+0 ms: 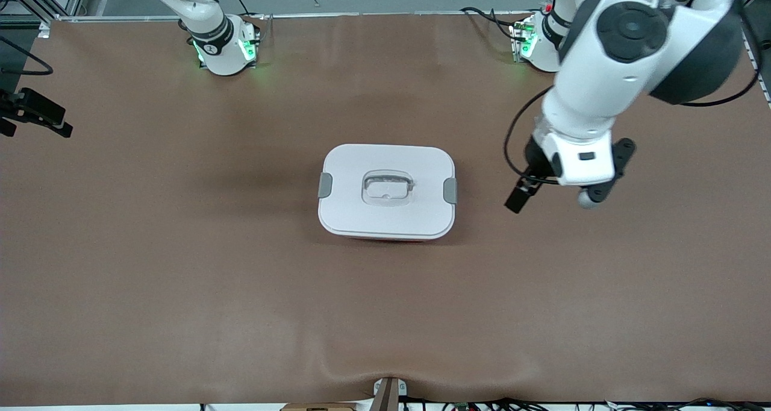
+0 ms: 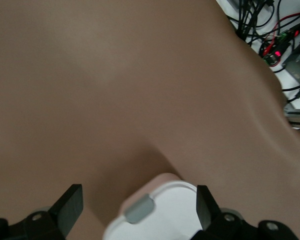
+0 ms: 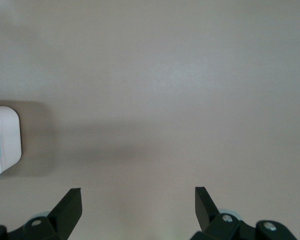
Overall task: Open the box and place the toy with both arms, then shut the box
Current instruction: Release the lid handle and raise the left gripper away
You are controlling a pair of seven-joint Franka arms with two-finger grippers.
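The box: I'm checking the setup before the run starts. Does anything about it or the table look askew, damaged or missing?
The pink plastic box with white lid sits square and closed, both grey side clips in place, undamaged. The one oddity: no toy shows in any view. The brown table cover bulges slightly at its edge nearest the front camera.

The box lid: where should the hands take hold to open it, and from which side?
Judging by its shape, grip the grey side clips first: one at the left arm's end of the white lid, the other at the right arm's end. Each hand could come from its own end; the open left hand hangs beside the near clip. The recessed handle then suits a lift from above.
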